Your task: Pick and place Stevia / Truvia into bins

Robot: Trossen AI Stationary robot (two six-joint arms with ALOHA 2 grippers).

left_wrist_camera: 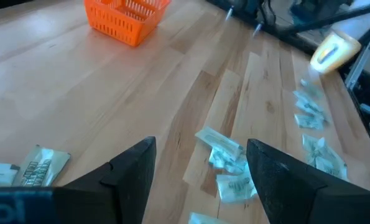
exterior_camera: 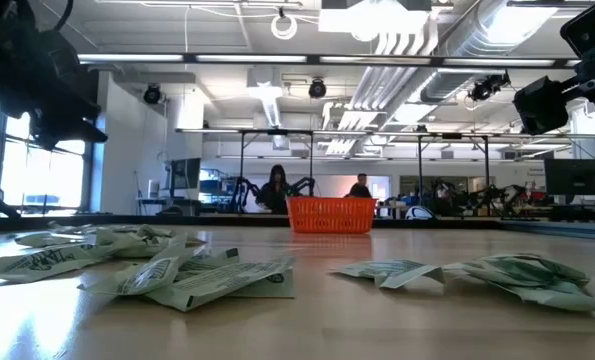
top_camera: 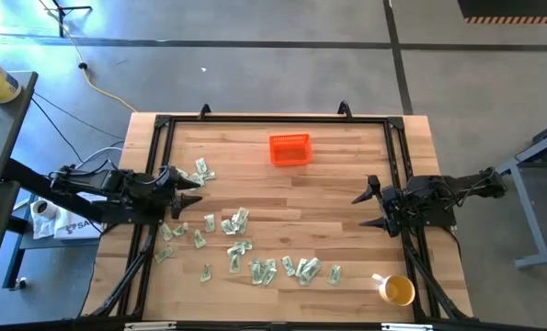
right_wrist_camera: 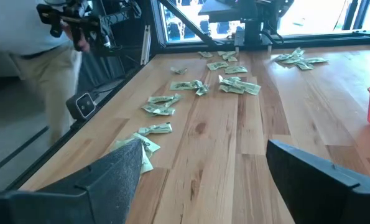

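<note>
Arms are reaching in over the wooden counter (top_camera: 337, 184) from opposite ends, each lying nearly level, with the orange bin (top_camera: 290, 149) sitting between them toward the far edge. Left hand (top_camera: 192, 191) is hovering with its fingers (left_wrist_camera: 132, 171) spread and pinching nothing, pointing across the counter toward the bin's side; it is standing just beside a small cluster of Stevia sachets (top_camera: 201, 171), which is lying between this hand and the bin. Right hand (top_camera: 366, 208) is likewise hanging with its fingers (right_wrist_camera: 119, 168) spread and empty, on the opposite side of the bin and well apart from it, aimed back toward the left hand. Most sachets (top_camera: 268, 268) are lying scattered flat in a loose band on the near side of the bin, well apart from it, several overlapping or crumpled; none are resting inside the bin. Yellow cup (top_camera: 397, 291) is standing near the counter's near corner, farther from the bin than the right hand. Green printing is showing on the sachets in the low view (exterior_camera: 192, 278), but its wording cannot be read.
</note>
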